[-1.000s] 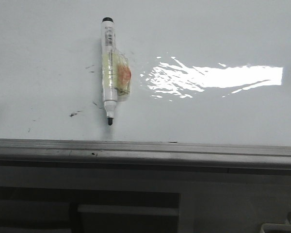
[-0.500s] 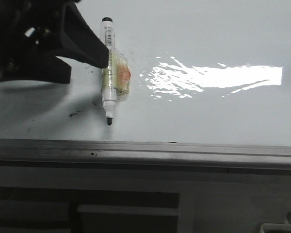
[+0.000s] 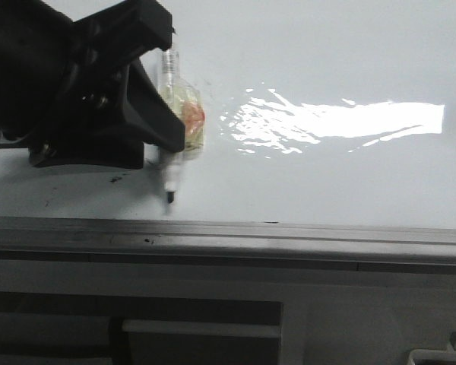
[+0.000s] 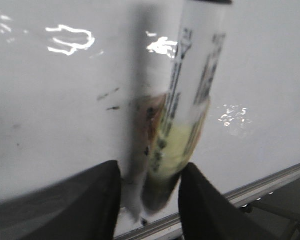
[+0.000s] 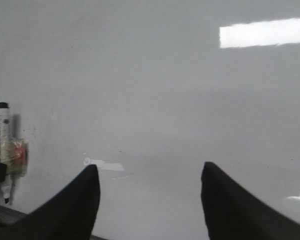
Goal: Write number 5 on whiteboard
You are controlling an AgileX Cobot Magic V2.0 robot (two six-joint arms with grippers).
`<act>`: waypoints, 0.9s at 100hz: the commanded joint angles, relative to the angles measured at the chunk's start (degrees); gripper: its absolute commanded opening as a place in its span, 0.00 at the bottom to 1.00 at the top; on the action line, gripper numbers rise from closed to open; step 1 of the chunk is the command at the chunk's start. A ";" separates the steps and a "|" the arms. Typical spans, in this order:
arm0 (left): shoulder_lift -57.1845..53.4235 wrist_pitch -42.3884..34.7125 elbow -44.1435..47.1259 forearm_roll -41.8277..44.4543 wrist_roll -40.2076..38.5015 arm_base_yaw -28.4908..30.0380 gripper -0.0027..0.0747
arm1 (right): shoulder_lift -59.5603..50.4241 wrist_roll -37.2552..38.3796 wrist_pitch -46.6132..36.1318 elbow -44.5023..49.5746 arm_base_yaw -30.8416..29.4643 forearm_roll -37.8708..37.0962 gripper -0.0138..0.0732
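Observation:
The whiteboard [image 3: 327, 61] lies flat, glossy white with glare and faint black smudges. No number 5 shows on it. A white marker [image 3: 172, 179], wrapped in yellowish tape with a red patch, lies near the board's front edge, its black tip toward the grey rail [image 3: 289, 236]. My left gripper [image 3: 167, 144] is over the marker from the left and hides part of it. In the left wrist view the open gripper [image 4: 149, 200] straddles the marker [image 4: 195, 75], with a gap on one side. My right gripper [image 5: 150, 172] is open and empty over bare board, the marker [image 5: 1, 125] far to its side.
The grey metal rail runs along the board's front edge, with dark framework [image 3: 197, 319] below it. A bright glare patch [image 3: 342, 122] lies right of the marker. Small black specks [image 3: 115, 179] sit left of the marker tip.
My left gripper came in from the upper left and now covers part of the marker. The marker's tip has shifted slightly toward the rail.

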 commanded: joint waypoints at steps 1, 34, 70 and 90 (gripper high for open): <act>-0.43 -3.09 -1.26 -0.79 -0.07 0.07 0.12 | 0.96 -0.87 -4.27 -2.36 0.59 0.47 0.62; -7.84 4.23 -2.58 14.78 9.20 0.07 0.01 | 4.38 -10.82 0.25 -7.39 5.91 0.83 0.62; -12.10 19.14 -5.64 32.94 37.24 -1.10 0.01 | 21.30 -33.77 3.19 -11.53 23.69 19.60 0.62; -12.10 16.59 -5.64 32.94 45.00 -4.75 0.01 | 32.87 -34.59 -4.51 -15.39 34.60 20.73 0.62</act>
